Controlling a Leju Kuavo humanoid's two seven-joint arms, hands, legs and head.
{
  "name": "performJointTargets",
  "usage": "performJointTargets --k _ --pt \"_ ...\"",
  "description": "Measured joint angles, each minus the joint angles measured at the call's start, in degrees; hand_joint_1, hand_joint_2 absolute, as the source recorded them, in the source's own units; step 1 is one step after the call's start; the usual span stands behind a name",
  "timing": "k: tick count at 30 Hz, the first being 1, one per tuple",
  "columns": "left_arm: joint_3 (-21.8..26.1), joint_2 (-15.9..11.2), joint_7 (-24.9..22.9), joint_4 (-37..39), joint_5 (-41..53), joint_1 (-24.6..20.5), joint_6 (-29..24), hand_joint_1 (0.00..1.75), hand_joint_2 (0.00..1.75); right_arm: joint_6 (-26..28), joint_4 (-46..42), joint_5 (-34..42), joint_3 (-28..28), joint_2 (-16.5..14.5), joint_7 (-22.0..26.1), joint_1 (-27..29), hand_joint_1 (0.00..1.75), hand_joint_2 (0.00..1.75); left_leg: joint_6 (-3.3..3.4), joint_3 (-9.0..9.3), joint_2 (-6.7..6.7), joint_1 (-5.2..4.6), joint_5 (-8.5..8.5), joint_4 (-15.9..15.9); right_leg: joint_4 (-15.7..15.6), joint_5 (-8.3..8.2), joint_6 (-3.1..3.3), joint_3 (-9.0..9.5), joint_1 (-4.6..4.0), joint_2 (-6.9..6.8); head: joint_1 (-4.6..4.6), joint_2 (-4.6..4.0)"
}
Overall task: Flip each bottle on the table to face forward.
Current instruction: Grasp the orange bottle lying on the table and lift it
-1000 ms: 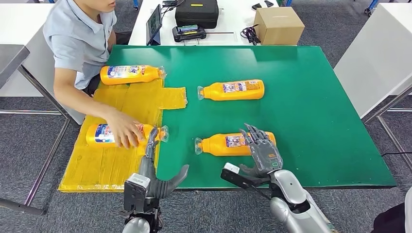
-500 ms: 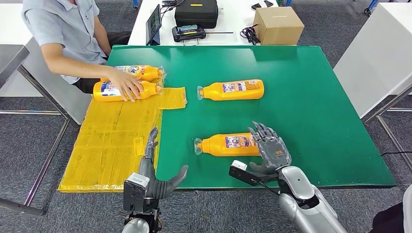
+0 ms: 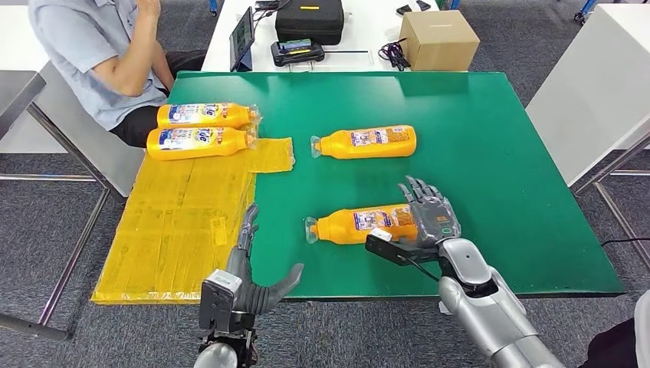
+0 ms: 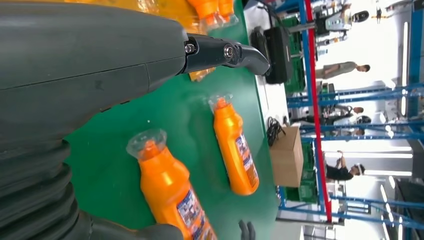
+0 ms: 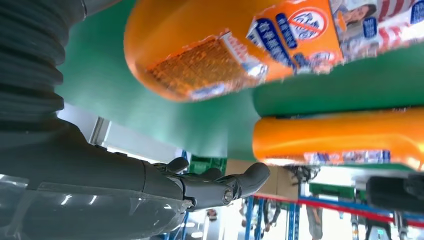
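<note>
Now the right hand point(image 3: 431, 217) hovers spread over the base end of the near orange plastic bottle point(image 3: 360, 223), near the green table's front edge point(image 3: 460, 287). Left hand point(image 3: 249, 264) hovers open. 3 further orange bottles point(image 3: 366, 142) lie behind, 2 on a yellow mat point(image 3: 176, 222).

A robotics lab or industrial test hall. A green-topped work table point(image 3: 490, 161) stands on grey carpet tiles point(image 3: 46, 222), with white desks around it; the one at upper centre carries a black equipment case point(image 3: 310, 19), a tablet and cables. Blue and red steel racking point(image 4: 312, 75) with standing people lines the background.
</note>
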State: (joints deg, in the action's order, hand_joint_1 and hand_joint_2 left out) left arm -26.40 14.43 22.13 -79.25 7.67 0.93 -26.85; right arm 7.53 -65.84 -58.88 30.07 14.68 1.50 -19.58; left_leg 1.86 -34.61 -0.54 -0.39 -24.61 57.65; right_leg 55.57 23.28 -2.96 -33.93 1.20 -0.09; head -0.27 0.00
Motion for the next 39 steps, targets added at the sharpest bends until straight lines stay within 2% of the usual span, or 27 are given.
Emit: performJointTargets --k 12,18,23,24,25,27,28,29,35,39 --pt "-1.9 0.0 -2.3 1.9 1.3 -2.0 2.2 0.0 1.75 -1.8 11.7 3.9 2.1 -5.4 1.5 -6.5 0.0 1.75 0.01 0.01 -0.06 0.0 0.03 0.0 0.0 0.0 0.0 0.02 0.01 -0.04 0.01 0.0" --pt "-2.4 -0.2 -2.8 2.8 1.3 -2.3 2.9 0.0 1.75 -2.4 14.0 5.0 2.8 -5.7 2.5 -6.6 0.0 1.75 0.02 -0.01 -0.04 -0.01 0.02 0.0 0.0 0.0 0.0 0.0 0.01 -0.03 0.02 0.0" --pt "-2.5 -0.2 -3.4 3.4 0.7 -2.4 4.1 0.0 1.75 -6.0 15.8 5.4 4.1 -5.1 1.7 -8.2 0.0 1.75 0.02 0.03 0.01 -0.01 0.01 0.0 0.0 0.0 0.0 0.01 0.01 -0.01 0.01 0.0" --pt "-2.5 -0.2 -3.5 3.5 0.6 -2.4 4.4 0.0 1.75 -6.6 16.2 5.4 4.5 -4.9 1.5 -8.8 0.04 1.75 0.02 0.04 -0.01 -0.01 0.02 0.0 0.0 0.0 0.0 0.02 0.01 -0.01 0.02 0.0" --pt "-2.5 -0.2 -3.6 3.5 0.4 -2.4 4.5 0.0 1.75 -7.1 16.5 5.3 4.8 -4.7 1.2 -9.3 0.17 1.75 0.02 0.04 -0.02 0.0 0.02 0.0 0.0 0.0 0.0 0.03 0.01 -0.02 0.02 0.0" --pt "-2.5 -0.3 -3.7 3.6 0.2 -2.3 4.8 0.0 1.75 -7.9 17.2 5.0 5.6 -4.4 0.5 -10.1 1.05 1.75 0.02 0.06 -0.02 -0.01 0.03 0.0 0.0 -0.01 -0.01 0.06 0.01 -0.02 0.02 0.0" --pt "-2.5 -0.3 -3.7 3.6 0.1 -2.3 4.8 0.0 1.75 -8.2 17.4 4.8 6.0 -4.2 0.2 -10.4 1.44 1.75 0.02 0.06 -0.02 -0.01 0.03 0.0 0.0 -0.02 -0.02 0.07 0.01 -0.02 0.02 0.0" --pt "-2.5 -0.3 -3.7 3.6 0.1 -2.2 4.9 0.0 1.75 -8.4 17.6 4.7 6.4 -4.0 -0.1 -10.6 1.75 1.75 0.02 0.07 -0.02 -0.01 0.03 0.0 0.0 -0.03 -0.02 0.08 0.01 -0.02 0.02 0.0" --pt "-2.5 -0.3 -3.6 3.6 0.1 -2.2 4.5 0.0 1.75 -9.7 18.1 5.4 8.0 -3.0 0.0 -11.7 1.75 1.75 0.03 0.07 -0.03 -0.01 0.03 0.0 0.0 -0.03 -0.03 0.07 0.01 -0.02 0.02 0.0" --pt "-2.5 -0.3 -3.0 3.7 0.1 -2.4 4.1 0.0 1.75 -12.8 18.3 10.0 8.4 -1.9 3.4 -12.7 1.75 1.75 0.03 0.07 -0.03 -0.01 0.03 0.0 0.0 -0.03 -0.03 0.07 0.01 -0.02 0.02 0.0"
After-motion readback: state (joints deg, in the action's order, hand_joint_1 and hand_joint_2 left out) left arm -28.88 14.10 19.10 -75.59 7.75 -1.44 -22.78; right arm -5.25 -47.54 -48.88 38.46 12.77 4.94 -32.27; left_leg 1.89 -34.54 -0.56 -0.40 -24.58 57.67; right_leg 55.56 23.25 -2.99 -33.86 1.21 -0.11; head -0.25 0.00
